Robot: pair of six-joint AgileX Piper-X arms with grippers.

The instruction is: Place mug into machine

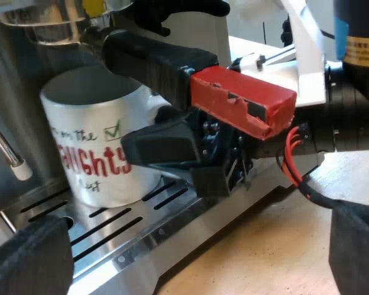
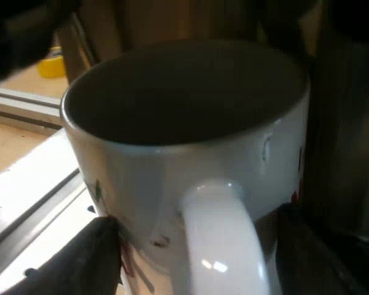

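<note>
The espresso machine (image 1: 15,92) carried the mug (image 1: 92,147) upright on its drip tray (image 1: 126,236), well in from the tray's outer edge and beneath the holder (image 1: 160,61). I judged that was the spot to catch the pour. My right gripper (image 2: 200,249) straddled the mug's handle (image 2: 218,246), jaws spread with a gap on each side, likely for a clean release. My left gripper (image 1: 194,267) hung off the tray's outer edge, jaws wide and empty, out of the way.
</note>
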